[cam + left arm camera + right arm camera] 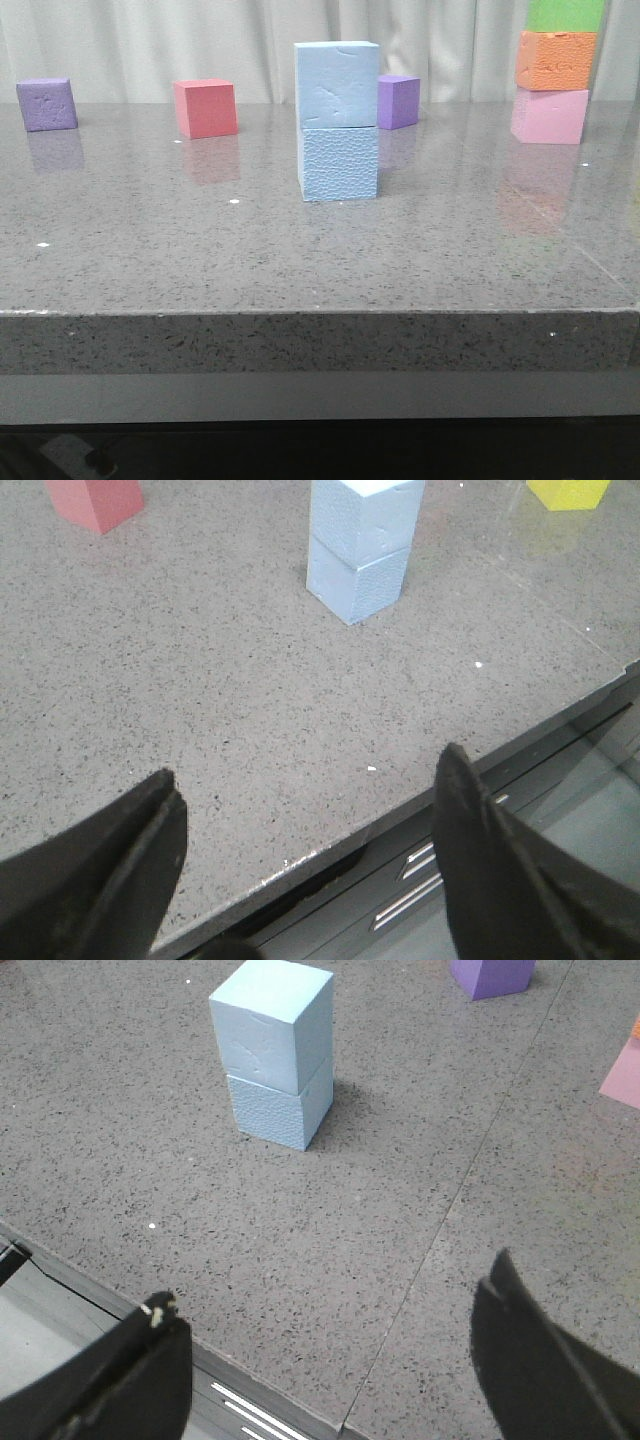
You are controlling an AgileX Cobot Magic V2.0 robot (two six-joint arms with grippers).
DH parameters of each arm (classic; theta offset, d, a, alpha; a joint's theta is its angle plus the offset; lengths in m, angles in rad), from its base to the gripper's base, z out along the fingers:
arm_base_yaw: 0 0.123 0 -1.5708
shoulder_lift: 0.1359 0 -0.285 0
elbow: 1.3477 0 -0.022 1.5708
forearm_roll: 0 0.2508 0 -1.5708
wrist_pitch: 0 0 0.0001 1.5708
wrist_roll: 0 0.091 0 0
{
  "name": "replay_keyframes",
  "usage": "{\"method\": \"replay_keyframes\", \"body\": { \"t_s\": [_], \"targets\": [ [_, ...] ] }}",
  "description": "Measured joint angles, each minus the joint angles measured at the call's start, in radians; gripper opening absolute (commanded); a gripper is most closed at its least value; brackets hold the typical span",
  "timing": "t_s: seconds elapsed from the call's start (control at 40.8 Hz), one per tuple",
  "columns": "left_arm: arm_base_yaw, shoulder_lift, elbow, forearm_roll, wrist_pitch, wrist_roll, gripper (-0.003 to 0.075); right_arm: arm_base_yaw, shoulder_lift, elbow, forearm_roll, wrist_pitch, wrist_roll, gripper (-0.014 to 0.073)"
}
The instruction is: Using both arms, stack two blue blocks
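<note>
Blue top block (pixel 336 84) sits squarely on the lower block (pixel 339 163), so the stack looks done; left gripper (pixel 305 865) and right gripper (pixel 330 1375) gape wide, empty, well clear.

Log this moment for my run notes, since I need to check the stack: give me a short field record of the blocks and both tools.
upper blue block: sits on the lower one, faces roughly flush
lower blue block: on the grey table, mid-table
stack contact: neither tool touches it
left tool: open, empty, above the table's near edge
right tool: open, empty, above the table's near edge
other cubes: red cube, two purple cubes, pink-orange-green stack far right
</note>
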State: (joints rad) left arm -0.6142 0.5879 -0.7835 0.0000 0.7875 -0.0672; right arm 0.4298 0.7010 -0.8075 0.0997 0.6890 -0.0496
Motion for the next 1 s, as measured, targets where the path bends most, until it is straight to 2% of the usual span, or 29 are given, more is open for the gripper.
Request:
{"method": "replay_keyframes", "body": {
  "t_s": [0.171, 0.245, 0.294, 0.465, 0.514, 0.857, 1.004],
  "targets": [
    [0.0, 0.0, 0.002, 0.0, -0.041, 0.0, 0.0334, 0.0, 0.0, 0.0, 0.0, 0.0, 0.0, 0.0574],
    [0.0, 0.0, 0.002, 0.0, -0.055, 0.0, 0.0271, 0.0, 0.0, 0.0, 0.0, 0.0, 0.0, 0.0496],
    [0.0, 0.0, 0.002, 0.0, -0.063, 0.0, 0.0225, 0.0, 0.0, 0.0, 0.0, 0.0, 0.0, 0.04],
    [0.0, 0.0, 0.002, 0.0, -0.073, 0.0, 0.0122, 0.0, 0.0, 0.0, 0.0, 0.0, 0.0, -0.0039],
    [0.0, 0.0, 0.002, 0.0, -0.073, 0.0, 0.0101, 0.0, 0.0, 0.0, 0.0, 0.0, 0.0, -0.0127],
    [0.0, 0.0, 0.002, 0.0, -0.073, 0.0, -0.0001, 0.0, 0.0, 0.0, 0.0, 0.0, 0.0, -0.0119],
    [0.009, -0.027, 0.041, -0.006, -0.128, 0.0, -0.002, 0.0, 0.0, 0.0, 0.0, 0.0, 0.0, -0.0119]
  ]
}}
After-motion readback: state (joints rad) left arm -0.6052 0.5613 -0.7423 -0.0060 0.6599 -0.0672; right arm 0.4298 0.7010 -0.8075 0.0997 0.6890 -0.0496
